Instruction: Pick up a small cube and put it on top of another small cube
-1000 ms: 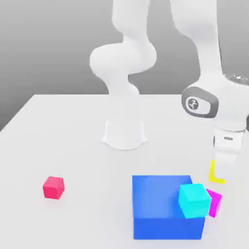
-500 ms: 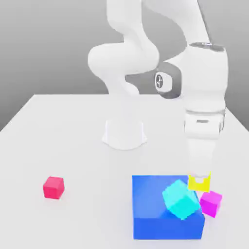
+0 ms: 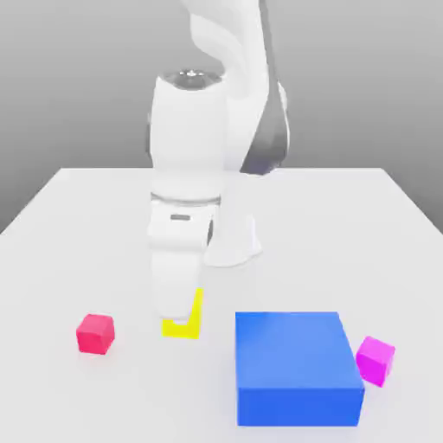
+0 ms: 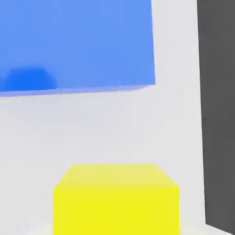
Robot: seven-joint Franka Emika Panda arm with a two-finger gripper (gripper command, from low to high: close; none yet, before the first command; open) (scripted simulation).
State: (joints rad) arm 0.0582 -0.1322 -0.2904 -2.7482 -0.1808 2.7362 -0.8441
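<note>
Here the pincer point(image 3: 182, 322) grips the yellow cube point(image 3: 192, 318) over open table point(image 3: 78, 225) between red-pink cube point(image 3: 95, 333) and blue block point(image 3: 297, 365).

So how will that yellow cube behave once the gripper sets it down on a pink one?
The yellow cube has flat faces and sharp edges, so it probably won't roll. It looks rigid, likely keeping shape in the gripper. The red-pink cube is about as small, so an off-centre placement could tip it.

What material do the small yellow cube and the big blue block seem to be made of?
Both are simulator renders, so this is a guess. The small yellow cube looks like matte plastic: flat, even colour, no grain, no shine. The big blue block looks the same: uniform faces, sharp edges, soft shading only.
</note>
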